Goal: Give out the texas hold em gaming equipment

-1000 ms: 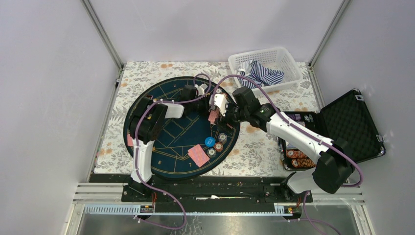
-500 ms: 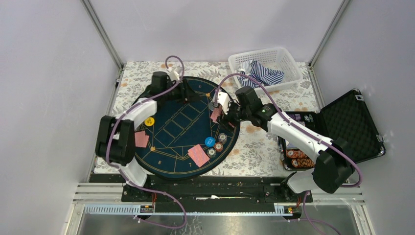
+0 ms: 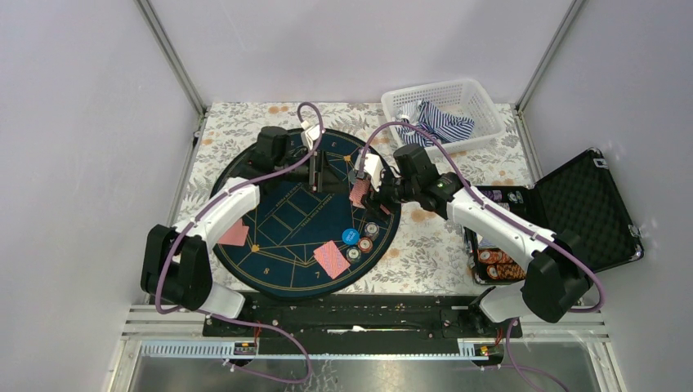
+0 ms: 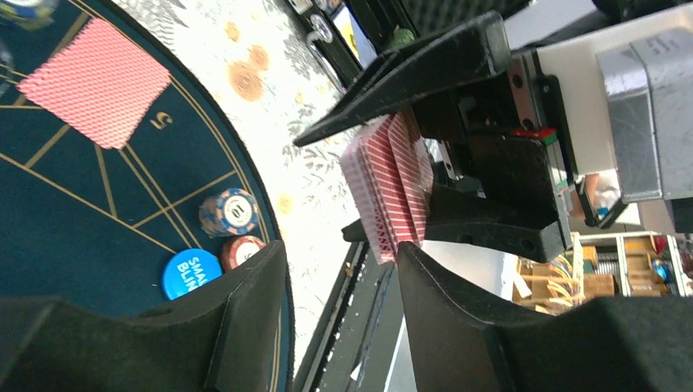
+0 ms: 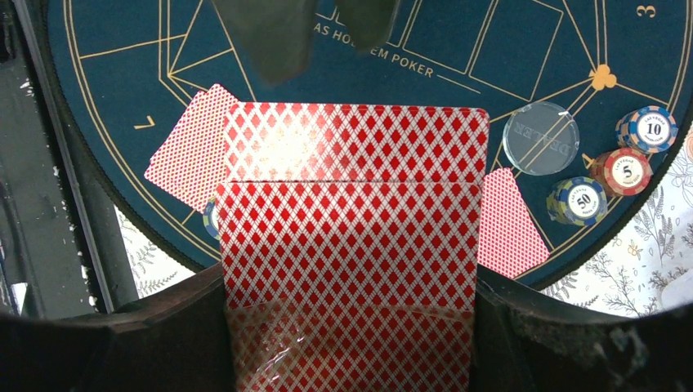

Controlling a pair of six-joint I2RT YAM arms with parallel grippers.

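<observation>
— Left arm point(image 3: 221, 214) reaches far forward, left gripper point(image 3: 317, 175) angled right, jaws parted.
— And the right gripper point(image 3: 360, 193) faces it close up, clamped on a deck of cards point(image 5: 351, 212).

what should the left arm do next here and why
Probably ease the left gripper forward until its open jaws straddle the edge of the deck of cards, then close on the outermost card. The right gripper is clamped on that deck above the mat, and the left gripper faces it with nothing between its jaws.
</observation>
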